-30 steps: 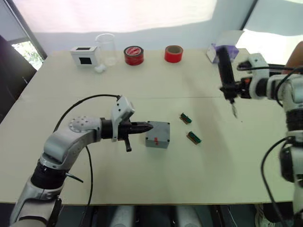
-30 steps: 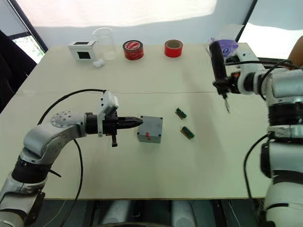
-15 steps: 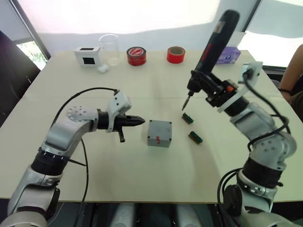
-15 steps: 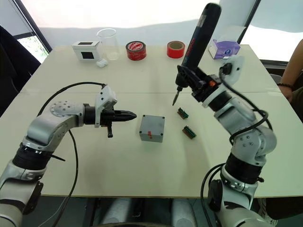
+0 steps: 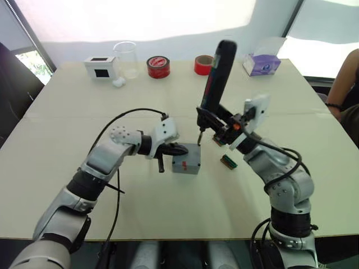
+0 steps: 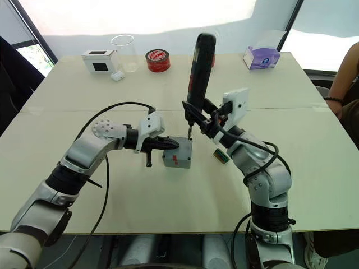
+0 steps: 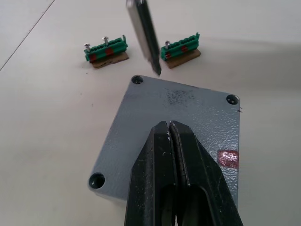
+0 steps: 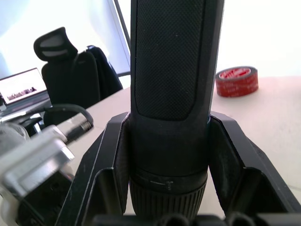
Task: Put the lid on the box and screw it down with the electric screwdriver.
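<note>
Right wrist view: right hand (image 8: 169,188) clamps electric screwdriver (image 8: 171,70).

Silver-grey jointed arms, black cables, black-fingered left gripper (image 5: 180,149).

On the table (image 5: 67,168), the box (image 5: 187,165) sits before me with the lid (image 7: 188,113) on it; my left gripper (image 5: 180,149) rests on its left edge, the electric screwdriver (image 5: 215,84) stands above its far corner, two terminal blocks (image 5: 229,162) just right.

Grey box (image 7: 174,141), lid (image 7: 188,106) seated, red mark on its side, mid-table; my electric screwdriver (image 5: 216,78) stands upright, bit just above a far corner.
</note>
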